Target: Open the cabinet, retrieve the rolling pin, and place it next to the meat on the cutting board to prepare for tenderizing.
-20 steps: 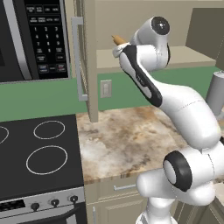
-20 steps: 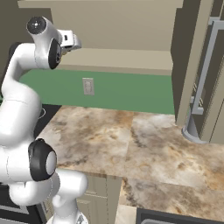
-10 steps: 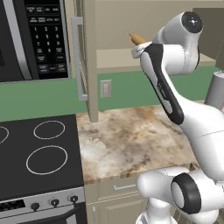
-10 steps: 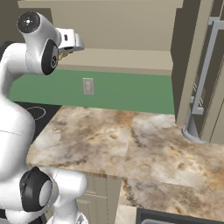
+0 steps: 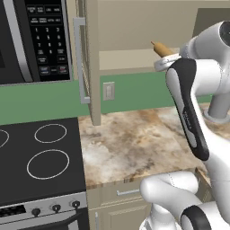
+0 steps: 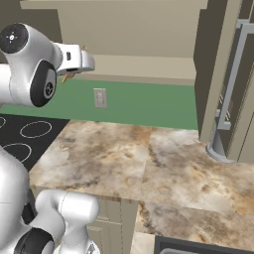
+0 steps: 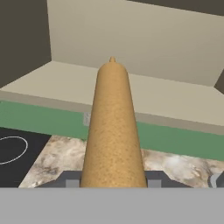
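Observation:
The rolling pin (image 7: pixel 113 131), a tan wooden cylinder, points away from the hand toward the open cabinet's bare shelf (image 7: pixel 175 100). My gripper (image 7: pixel 113 181) is shut on its near end, with a dark fingertip (image 7: pixel 72 180) on either side. From the left base camera, the pin's knobbed tip (image 5: pixel 161 48) pokes out past the white wrist, in front of the shelf. The cabinet's left door (image 5: pixel 93 63) stands swung open, its silver handle (image 5: pixel 81 58) facing me. Its right door (image 6: pixel 213 74) is open too. The meat and the cutting board are out of view.
A marbled counter (image 5: pixel 134 139) runs below the cabinet. A black stove top (image 5: pixel 40 157) lies to its left under a microwave (image 5: pixel 31 40). A wall outlet (image 5: pixel 108 91) sits on the green backsplash. My own arm (image 5: pixel 188 117) crosses the right side.
The arm has swung to the right and drawn back, carrying the rolling pin with it away from the left door. The grip on the pin is unchanged.

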